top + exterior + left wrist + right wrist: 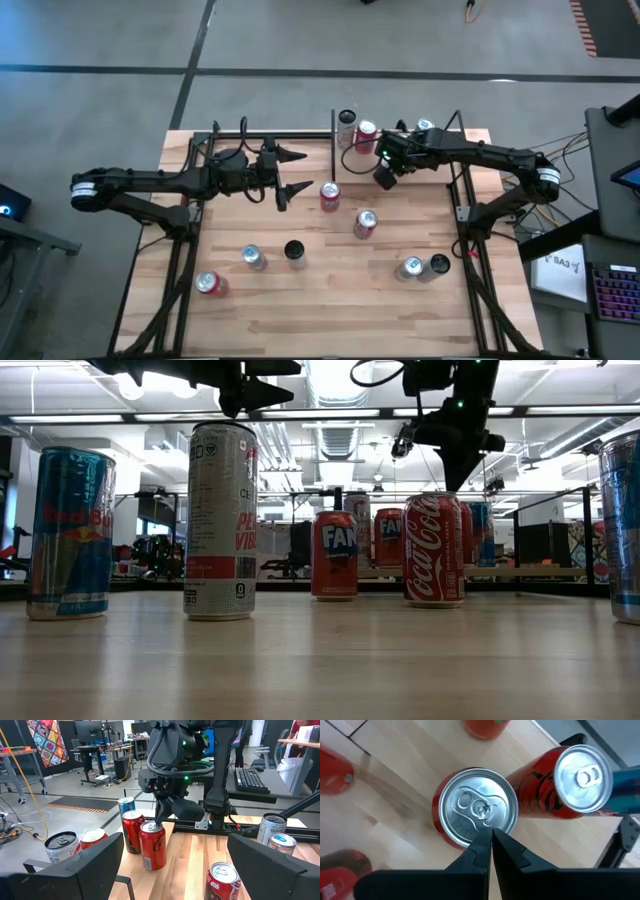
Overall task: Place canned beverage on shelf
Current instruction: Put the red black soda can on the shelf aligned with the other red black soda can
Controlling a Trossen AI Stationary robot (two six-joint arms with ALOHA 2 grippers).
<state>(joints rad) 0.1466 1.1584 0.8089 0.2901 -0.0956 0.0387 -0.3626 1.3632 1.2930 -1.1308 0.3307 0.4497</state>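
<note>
A red can [152,847] stands upright on light wood at the table's far right, its silver lid [479,810] facing up. My right gripper [491,837] is shut and slants down from above, its tips [159,822] at the lid's edge. A second red can [575,775] and a blue can [126,805] stand just beyond. The shelf [530,572], a light board with black posts, carries several cans at the far side. My left gripper [292,175] hangs open and level over the table's middle left, pointing right, with nothing between its fingers. My right gripper's shut fingertips [160,820] stand at the rim of the red can's lid [485,826], coming from above at a slant. I cannot tell whether they touch the lid or hover just over it. The can stands upright on the wood.
Loose cans stand about the table: two red ones [330,195] [365,222] near the middle, a blue one [253,257] and a white one [295,250] nearer, a red one [208,284] at the near left, two [425,267] at the near right. Bare wood lies along the near edge.
</note>
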